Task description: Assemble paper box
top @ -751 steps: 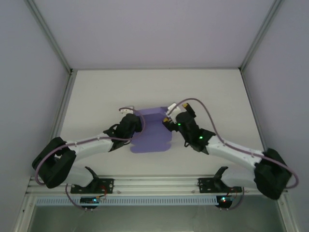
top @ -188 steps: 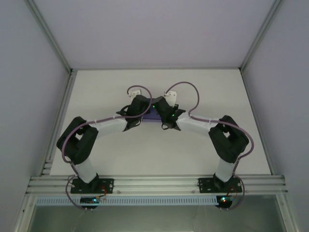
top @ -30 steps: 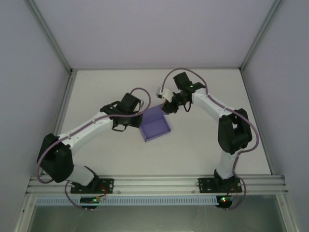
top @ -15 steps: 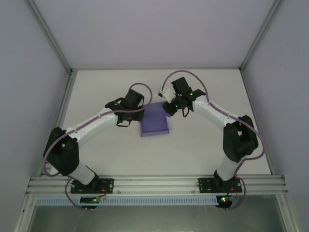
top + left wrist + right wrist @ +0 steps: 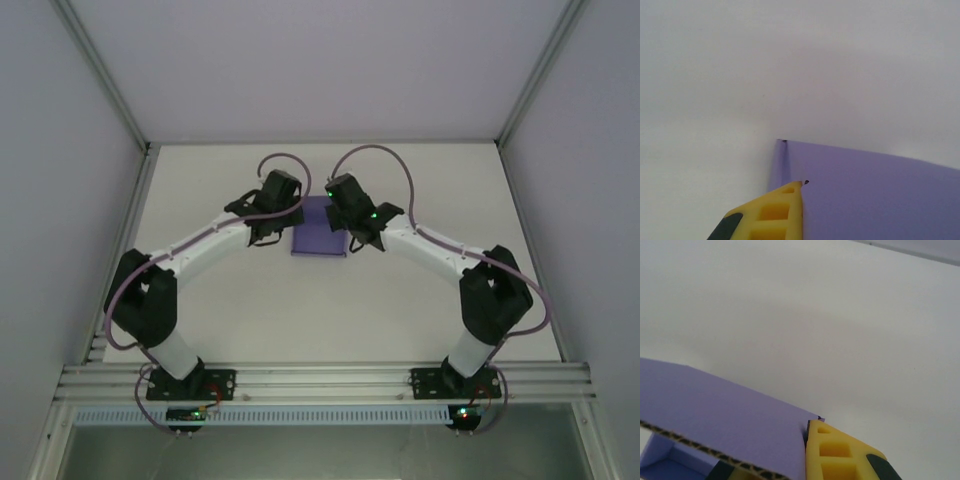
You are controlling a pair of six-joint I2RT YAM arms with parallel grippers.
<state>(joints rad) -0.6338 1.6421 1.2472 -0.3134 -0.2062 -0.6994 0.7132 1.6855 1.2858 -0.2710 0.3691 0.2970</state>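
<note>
The white table [image 5: 250,300] lies bare on every side of the two grippers, with broad free room behind them towards the arm bases and the aluminium rail [image 5: 320,378]. There is a narrower band ahead of them before the back wall [image 5: 320,70] of the enclosure. The paper box [image 5: 318,240] sits directly between the grippers, held up off the table and roughly square to its edges. It touches the left gripper [image 5: 290,226] on that gripper's right side and the right gripper [image 5: 346,236] on its left side. It is a shallow open-topped tray of lilac corrugated card. In the right wrist view a side wall [image 5: 730,410] crosses in front of the fingers, raw fluted edge uppermost, and the pocket behind it shows plain purple floor [image 5: 662,462]. The right gripper is partly closed (its fingers sit close together) and straddles that wall. The outer yellow finger [image 5: 837,452] is against the wall's end corner outside the box and the inner finger [image 5: 725,471] is tucked below the edge. Whether they actually pinch the card cannot be told. In the left wrist view, the left yellow finger [image 5: 777,207] lies with its tip on the box's purple face just beside a folded corner. The left gripper is nearly closed.
</note>
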